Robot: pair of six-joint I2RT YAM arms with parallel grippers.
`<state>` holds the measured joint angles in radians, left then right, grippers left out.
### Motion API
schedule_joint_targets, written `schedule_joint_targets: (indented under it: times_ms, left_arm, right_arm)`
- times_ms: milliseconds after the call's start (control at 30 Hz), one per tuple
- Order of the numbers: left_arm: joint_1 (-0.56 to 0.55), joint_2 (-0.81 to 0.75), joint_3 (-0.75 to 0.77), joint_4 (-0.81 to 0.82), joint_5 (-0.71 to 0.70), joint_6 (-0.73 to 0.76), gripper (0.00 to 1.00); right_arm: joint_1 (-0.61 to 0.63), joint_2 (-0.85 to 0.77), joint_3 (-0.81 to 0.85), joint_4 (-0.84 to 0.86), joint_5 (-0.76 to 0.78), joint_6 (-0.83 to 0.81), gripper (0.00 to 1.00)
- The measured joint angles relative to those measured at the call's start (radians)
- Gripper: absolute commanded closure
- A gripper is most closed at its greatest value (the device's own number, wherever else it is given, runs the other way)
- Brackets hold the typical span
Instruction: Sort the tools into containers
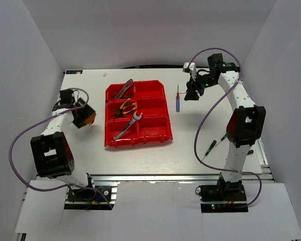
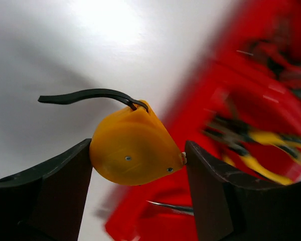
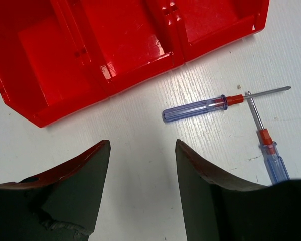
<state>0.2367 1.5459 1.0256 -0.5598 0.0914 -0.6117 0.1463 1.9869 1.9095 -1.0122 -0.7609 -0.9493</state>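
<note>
The white surface [image 1: 90, 155] carries a glossy red block of 6 bins [image 1: 155, 128], 2 across and 3 deep, left of centre. In the left column, the far bin holds red-black-handled pliers [image 1: 124, 89], the middle bin holds yellow-handled pliers [image 1: 125, 107], and a silver wrench [image 1: 129, 125] lies diagonally in the near bin, its head up toward the block's middle.

Just right of the block, 2 blue screwdrivers [image 3: 200, 108] with clear blue handles and red collars lie on the surface, their bare shafts crossed. The right fingers [image 3: 70, 186] hang above them, spread apart and holding nothing. Nearer the right arm's base lie slim green-black screwdrivers [image 1: 209, 148].

Well left of the bins, above the surface, the left fingers [image 2: 50, 186] are clenched on the small orange piece [image 2: 133, 148], a rounded shell with a thin black curved strip coming from its top.
</note>
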Motion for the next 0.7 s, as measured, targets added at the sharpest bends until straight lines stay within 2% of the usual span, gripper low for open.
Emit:
schedule_joint_targets:
  times_ms: [167,267,533,700]
  left_arm:
    - [-0.180,-0.031,0.114,0.091,0.120,-0.016,1.00]
    - [-0.283,0.008,0.209,0.164,0.202,-0.028,1.00]
    - [-0.481,0.383,0.636,0.281,0.330,-0.022,0.98]
    - [-0.515,0.597,0.824,0.261,0.337,-0.013,0.84]
  right_arm:
    - [0.000,0.000,-0.001,0.019,-0.006,0.006,0.38]
    - [0.000,-0.006,-0.010,0.037,-0.011,0.015,0.38]
    - [-0.020,-0.032,-0.043,0.092,-0.029,0.053,0.38]
    - [-0.043,-0.054,-0.072,0.129,-0.031,0.077,0.38]
